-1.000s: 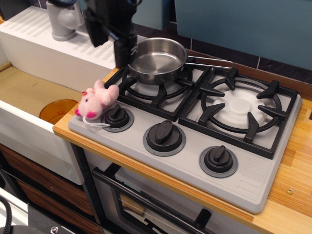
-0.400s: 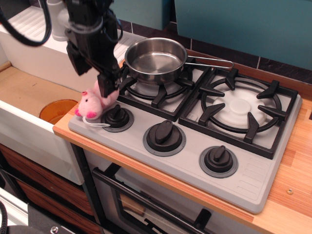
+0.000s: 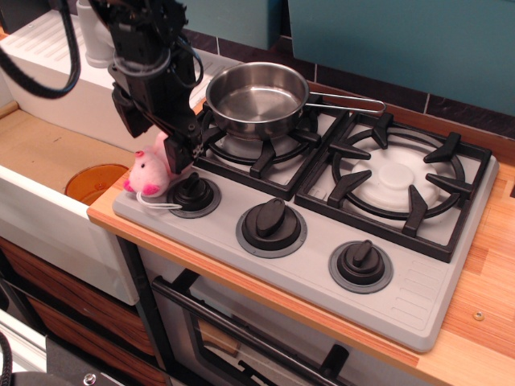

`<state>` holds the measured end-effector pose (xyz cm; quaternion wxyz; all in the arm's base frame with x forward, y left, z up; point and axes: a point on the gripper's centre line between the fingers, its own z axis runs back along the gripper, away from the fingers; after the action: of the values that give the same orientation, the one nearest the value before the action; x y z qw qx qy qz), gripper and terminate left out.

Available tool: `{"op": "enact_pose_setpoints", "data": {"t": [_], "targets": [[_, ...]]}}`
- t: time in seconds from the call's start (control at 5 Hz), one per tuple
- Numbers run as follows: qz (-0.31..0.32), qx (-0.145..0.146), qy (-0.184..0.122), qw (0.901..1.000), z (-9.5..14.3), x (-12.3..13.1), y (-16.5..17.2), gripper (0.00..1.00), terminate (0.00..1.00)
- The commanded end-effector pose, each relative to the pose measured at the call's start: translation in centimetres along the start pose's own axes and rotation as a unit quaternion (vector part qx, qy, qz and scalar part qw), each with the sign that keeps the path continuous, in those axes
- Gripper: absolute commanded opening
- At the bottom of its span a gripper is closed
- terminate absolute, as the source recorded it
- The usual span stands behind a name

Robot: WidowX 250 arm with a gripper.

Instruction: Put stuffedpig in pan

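- A toy kitchen: a grey stove (image 3: pixel 322 265) with two black burner grates (image 3: pixel 398 181) and three knobs (image 3: pixel 271 221), set in a wooden desk (image 3: pixel 483 314).
- A steel pan (image 3: pixel 257 96) sits on the left grate.
- An oven door (image 3: pixel 241 338) below, a sink (image 3: pixel 48 153) to the left, dark tiles (image 3: pixel 451 100) behind.

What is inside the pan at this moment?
The pan looks empty: bare shiny metal. Its near wall hides a strip of the bottom. The stuffedpig lies outside by the left knob, under the hand.

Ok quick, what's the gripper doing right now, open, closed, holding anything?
Gripper: down on the stuffedpig; open, not holding anything.
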<state>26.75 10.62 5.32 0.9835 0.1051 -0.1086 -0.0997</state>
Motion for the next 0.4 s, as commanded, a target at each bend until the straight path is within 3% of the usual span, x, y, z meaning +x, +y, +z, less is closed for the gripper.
{"op": "enact_pose_setpoints", "data": {"t": [0.0, 0.2], "targets": [[0.014, 0.0, -0.014, 0.9998, -1.3, -0.6, -0.1, 1.0, 0.0], [0.008, -0.008, -0.026, 0.9996, -2.7, -0.9, 0.1, 1.0, 0.0]]}}
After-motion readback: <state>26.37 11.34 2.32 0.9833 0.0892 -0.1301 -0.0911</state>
